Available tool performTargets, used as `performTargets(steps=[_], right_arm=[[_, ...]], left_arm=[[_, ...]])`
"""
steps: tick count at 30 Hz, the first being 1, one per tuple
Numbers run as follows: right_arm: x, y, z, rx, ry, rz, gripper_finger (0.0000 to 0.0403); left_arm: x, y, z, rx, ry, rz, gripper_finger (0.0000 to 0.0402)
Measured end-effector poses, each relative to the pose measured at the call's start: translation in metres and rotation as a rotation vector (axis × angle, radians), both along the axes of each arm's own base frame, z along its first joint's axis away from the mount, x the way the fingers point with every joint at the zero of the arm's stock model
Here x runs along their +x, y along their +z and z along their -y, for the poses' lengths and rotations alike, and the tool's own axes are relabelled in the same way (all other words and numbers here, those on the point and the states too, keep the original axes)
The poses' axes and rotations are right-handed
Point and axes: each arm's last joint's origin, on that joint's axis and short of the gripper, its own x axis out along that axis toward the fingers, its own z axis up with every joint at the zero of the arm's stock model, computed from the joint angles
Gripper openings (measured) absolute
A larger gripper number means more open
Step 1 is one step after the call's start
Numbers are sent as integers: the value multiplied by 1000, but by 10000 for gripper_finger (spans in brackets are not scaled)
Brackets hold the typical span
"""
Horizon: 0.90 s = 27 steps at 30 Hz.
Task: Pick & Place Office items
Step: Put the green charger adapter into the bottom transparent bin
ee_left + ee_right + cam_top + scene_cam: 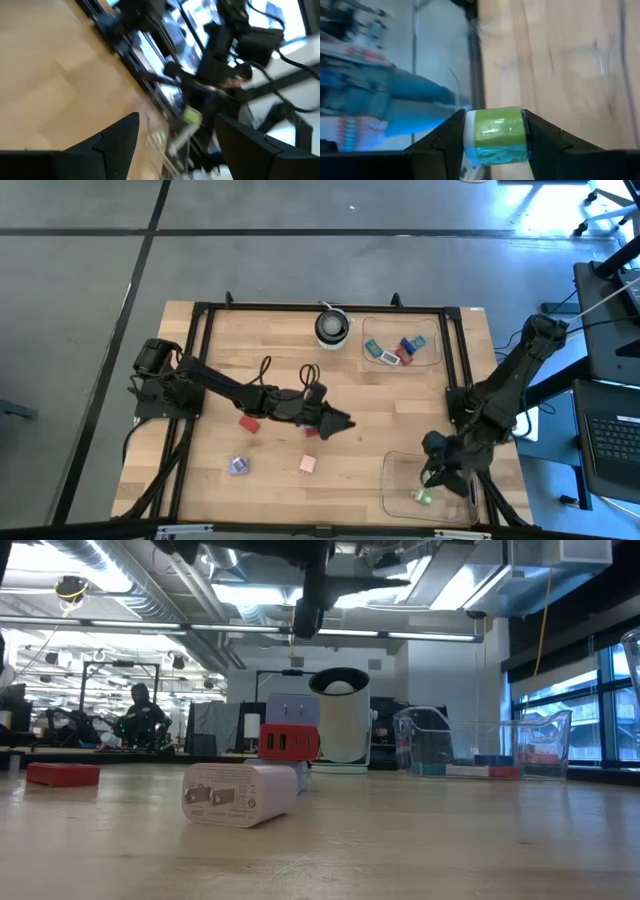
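Right now my right hand (pixel 495 132) is clamped on a green block (pixel 496 134), its two dark fingers pressed against either side of it in the right wrist view. From the high view that hand (pixel 432 486) sits at the lower right of the frame, over the near clear tray (pixel 398 498), with another green block (pixel 424 498) showing just below it inside the tray's outline.

My left hand (pixel 340 423) is stretched toward the middle of the surface (pixel 400 405); in the left wrist view its fingers (pixel 112 137) stand apart with nothing between them.

Loose pieces lie in the lower middle of the high frame: a red block (pixel 249 422) just below the left arm's forearm, a small red-pink piece (pixel 311 432) right by the left hand, a lilac block (pixel 238 466) lower left, and a pink block (pixel 307 465) lower centre.

At upper centre sits a round white-and-black object (pixel 332 326). Just to its right the far clear tray (pixel 432 330) holds several pieces, teal (pixel 372 348), blue (pixel 408 343) and red (pixel 404 357) among them.

In the low view a white plug-like block (pixel 240 794) lies nearest, with a red one (pixel 289 743) behind it.
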Motion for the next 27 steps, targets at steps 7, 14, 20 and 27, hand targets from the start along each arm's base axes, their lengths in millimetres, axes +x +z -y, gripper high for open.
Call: performTargets(steps=[7, 14, 20, 27], right_arm=[[4, -36, -25, -22, -38, -224, 167], [8, -49, -40, -67, -70, -313, 167], [16, -41, -40, -170, -142, -220, 180], [22, -28, -42, -264, -124, -73, 166]], left_arm=[[-7, -3, 24, 34, -79, -24, 257], [-11, -5, 34, 60, -84, -49, 257], [-12, -6, 36, 81, -67, -60, 257], [-10, -7, 29, 95, -46, -67, 257]])
